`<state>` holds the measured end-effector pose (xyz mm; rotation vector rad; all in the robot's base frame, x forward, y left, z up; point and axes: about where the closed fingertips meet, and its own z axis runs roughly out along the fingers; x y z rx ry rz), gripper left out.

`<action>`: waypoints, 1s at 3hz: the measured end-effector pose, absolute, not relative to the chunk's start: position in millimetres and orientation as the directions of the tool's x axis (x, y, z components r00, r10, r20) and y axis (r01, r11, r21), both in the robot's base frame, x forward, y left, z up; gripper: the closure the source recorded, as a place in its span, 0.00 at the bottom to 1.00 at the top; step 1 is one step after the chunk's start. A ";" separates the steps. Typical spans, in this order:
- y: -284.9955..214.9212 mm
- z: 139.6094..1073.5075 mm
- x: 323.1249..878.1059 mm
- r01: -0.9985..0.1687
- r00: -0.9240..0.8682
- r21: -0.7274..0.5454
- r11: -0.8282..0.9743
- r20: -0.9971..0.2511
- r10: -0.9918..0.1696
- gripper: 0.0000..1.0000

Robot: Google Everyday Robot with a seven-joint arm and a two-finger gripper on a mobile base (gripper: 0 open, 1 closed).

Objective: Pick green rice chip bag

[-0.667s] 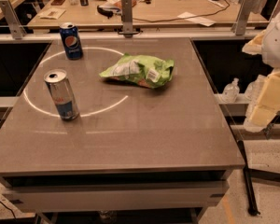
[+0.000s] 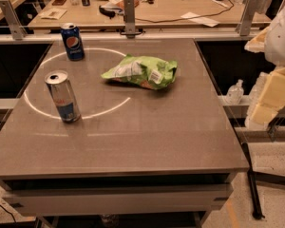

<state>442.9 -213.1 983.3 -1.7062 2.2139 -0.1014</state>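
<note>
The green rice chip bag (image 2: 141, 71) lies flat on the grey table (image 2: 147, 137), right of centre towards the far side. It is crinkled light green with white patches and a small white label. My gripper (image 2: 270, 102) hangs off the table's right edge, cream-coloured, below the white arm (image 2: 281, 32). It is well to the right of the bag and holds nothing that I can see.
A blue Pepsi can (image 2: 72, 42) stands at the far left of the table. A silver can (image 2: 62, 96) stands at the near left. A ring of light runs around them. A cluttered wooden desk (image 2: 147, 6) lies behind, with metal posts (image 2: 128, 14) along the far edge.
</note>
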 end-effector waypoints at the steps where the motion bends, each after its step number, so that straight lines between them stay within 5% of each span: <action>1: -212.2 987.3 453.9 -0.911 -0.256 -0.262 0.318 -0.243 -0.936 0.00; 3: -212.9 981.4 495.1 -0.847 -0.403 -0.221 0.484 -0.327 -0.855 0.00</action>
